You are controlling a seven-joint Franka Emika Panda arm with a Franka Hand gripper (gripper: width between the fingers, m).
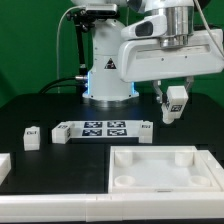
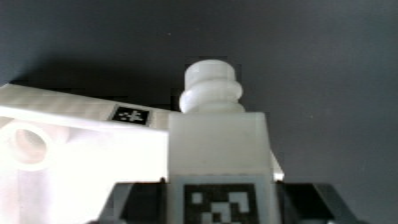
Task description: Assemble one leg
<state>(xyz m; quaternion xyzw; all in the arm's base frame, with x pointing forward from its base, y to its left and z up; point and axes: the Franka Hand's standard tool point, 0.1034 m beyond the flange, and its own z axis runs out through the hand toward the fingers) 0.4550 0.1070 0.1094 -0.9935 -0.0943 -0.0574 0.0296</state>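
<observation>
Black matte surface (image 1: 60,110) before a green backdrop, with the white arm base (image 1: 108,70) at the far edge.

Exterior view. Leg (image 1: 176,102) raised clear of the surface, near the far edge of the panel (image 1: 160,168), toward the exterior view's right. Fingers (image 1: 162,98) closed narrowly on two opposite sides of the leg, tagged face turned to the camera. Panel flat along the near edge, toward the corner on the exterior view's right, round corner sockets facing up, presumably for insertion of legs from above. Marker board (image 1: 100,130) flat at mid-surface, just beyond the panel. Second tagged block (image 1: 32,135) upright toward the edge on the exterior view's left, well apart from the panel, probably kept aside for a later step. Another white part (image 1: 4,165) cut off by the frame at the near corner on the exterior view's left; kind not determinable.

Wrist view. Leg filling the centre, clamped at its blocky tagged end between the dark fingers, knobbed tip (image 2: 210,85) projecting free, away from the wrist. Grip low on the body judged deliberate, leaving the tip unobstructed for entry into a socket. Tagged white edge (image 2: 71,105) off to one side of the tip; panel rim or end of the marker board, not determinable. One round socket (image 2: 25,145) beside it, not under the tip; only bare surface beyond the tip. Judged stage: carrying, with alignment over a socket and lowering not yet done.
</observation>
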